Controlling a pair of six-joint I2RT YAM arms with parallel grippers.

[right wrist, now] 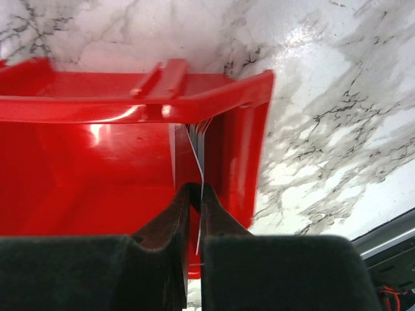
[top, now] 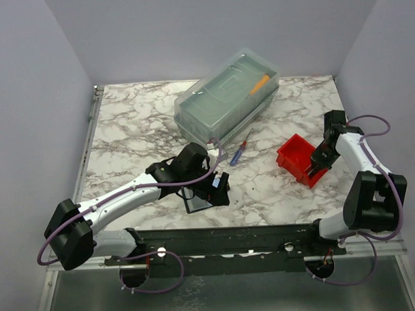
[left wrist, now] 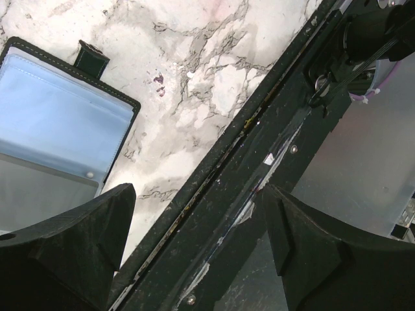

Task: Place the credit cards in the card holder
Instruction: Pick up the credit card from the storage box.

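The card holder (left wrist: 58, 123) lies open on the marble, its clear pockets facing up and its black tab pointing away; from above the card holder (top: 195, 204) shows just under my left arm. My left gripper (left wrist: 198, 240) is open and empty, beside the holder and over the marble, just behind the black rail at the table's near edge. Several credit cards (right wrist: 202, 139) stand on edge against the right wall of the red bin (right wrist: 130, 107). My right gripper (right wrist: 196, 189) reaches into that bin, shut on the thin edge of one card, which bends slightly. From above, the right gripper (top: 313, 168) is inside the bin.
A large clear lidded box (top: 226, 100) stands at the back centre. A blue-and-red screwdriver (top: 240, 153) lies between it and the red bin (top: 292, 152). The black rail (left wrist: 259, 162) runs along the table's near edge.
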